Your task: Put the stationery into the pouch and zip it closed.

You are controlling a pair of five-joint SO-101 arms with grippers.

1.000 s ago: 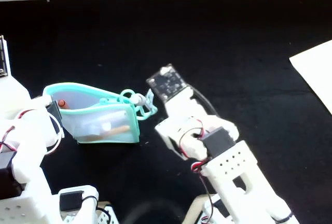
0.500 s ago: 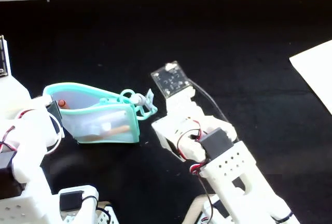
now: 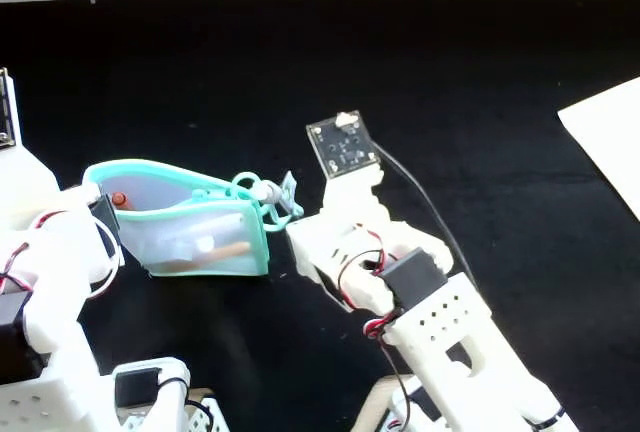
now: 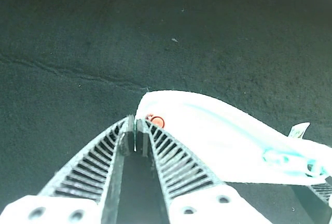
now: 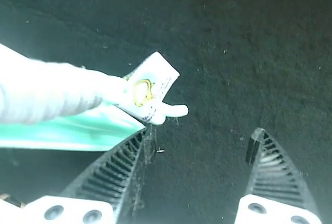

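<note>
Stationery looks to be in: a pencil (image 3: 225, 250) and a pale piece show through the wall of the pouch (image 3: 190, 232), which lies on the dark surface (image 3: 450, 82) between the two arms. The left gripper (image 4: 134, 125) is clamped tight on the pouch's end away from the other arm, next to a small red bit (image 4: 157, 122). The right gripper (image 5: 202, 133) hangs wide open, holding nothing, one finger just beside the white zip tab (image 5: 149, 92). So the zipping is what's left, by my read: the teal rim looks parted in the high view. Hard to tell: where the slider sits along the zip, how many items are inside, and whether that finger touches the tab
</note>
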